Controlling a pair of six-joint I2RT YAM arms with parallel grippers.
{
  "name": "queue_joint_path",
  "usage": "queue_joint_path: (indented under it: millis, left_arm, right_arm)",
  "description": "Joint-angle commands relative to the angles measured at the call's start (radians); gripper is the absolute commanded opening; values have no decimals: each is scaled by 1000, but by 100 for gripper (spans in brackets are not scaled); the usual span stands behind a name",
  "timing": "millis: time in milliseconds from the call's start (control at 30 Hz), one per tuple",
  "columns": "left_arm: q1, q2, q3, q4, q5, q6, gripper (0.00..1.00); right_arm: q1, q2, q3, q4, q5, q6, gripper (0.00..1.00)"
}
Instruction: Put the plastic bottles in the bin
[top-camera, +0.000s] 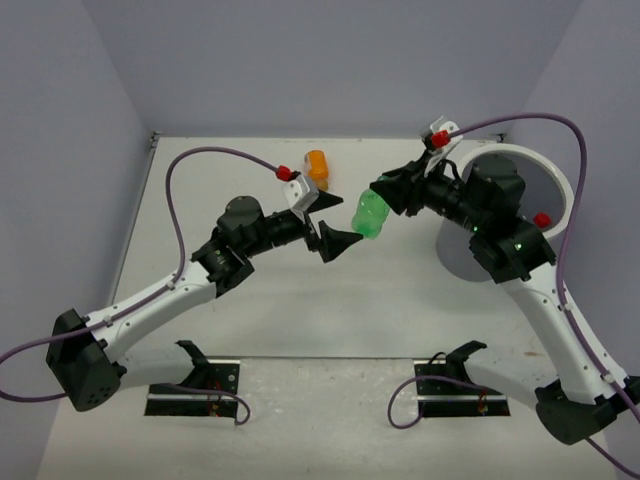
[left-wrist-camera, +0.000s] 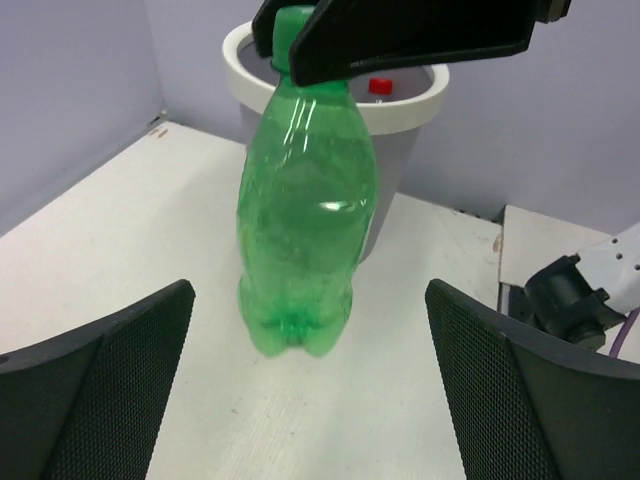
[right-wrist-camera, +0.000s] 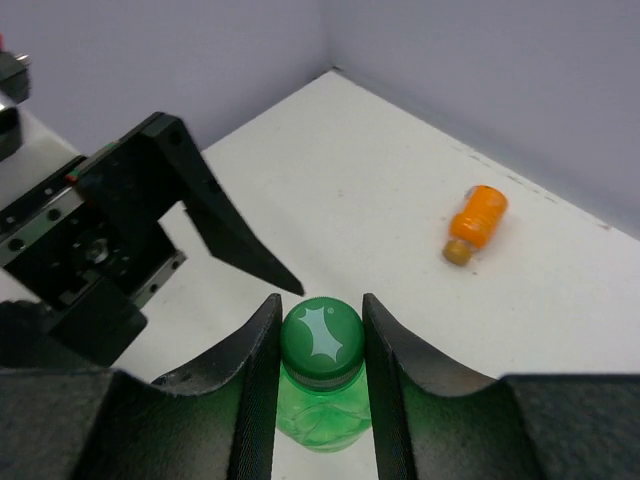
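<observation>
Right tool (right-wrist-camera: 320, 305) clamped on the cap of a translucent green plastic bottle (left-wrist-camera: 305, 200), which hangs beneath it, between but clear of the wide-open fingers of the left tool (top-camera: 338, 225). Large round white bin (left-wrist-camera: 240, 60) stands behind the right tool. A short orange bottle (right-wrist-camera: 475, 222) lies on the white surface (right-wrist-camera: 400, 150) beyond the left tool.

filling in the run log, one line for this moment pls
left gripper open | right gripper shut on green bottle | orange bottle lying on table
</observation>
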Motion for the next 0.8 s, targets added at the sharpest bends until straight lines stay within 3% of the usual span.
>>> queue_joint_path:
  millis: [0, 167, 333, 467, 633, 700, 767]
  left_arm:
    - [-3, -46, -4, -82, -222, -19, 100]
    - [-1, -12, 0, -140, -399, -73, 100]
    - [6, 104, 87, -228, -540, -132, 100]
    - [23, 187, 129, -229, -541, -162, 100]
    - [59, 223, 155, -254, -543, -194, 100]
    - [78, 231, 161, -267, -540, -208, 100]
    - [93, 235, 166, -283, -539, -214, 100]
  right_arm:
    - [0, -78, -67, 139, 490, 56, 0]
    - [-10, -187, -178, 323, 862, 41, 0]
    - [-36, -218, -197, 485, 1149, -86, 0]
    - [-78, -219, -228, 653, 1263, -247, 0]
    - [-135, -144, -210, 693, 1368, -315, 2]
    - [-148, -112, -206, 677, 1373, -308, 20]
    - [-150, -97, -195, 575, 1345, -237, 87]
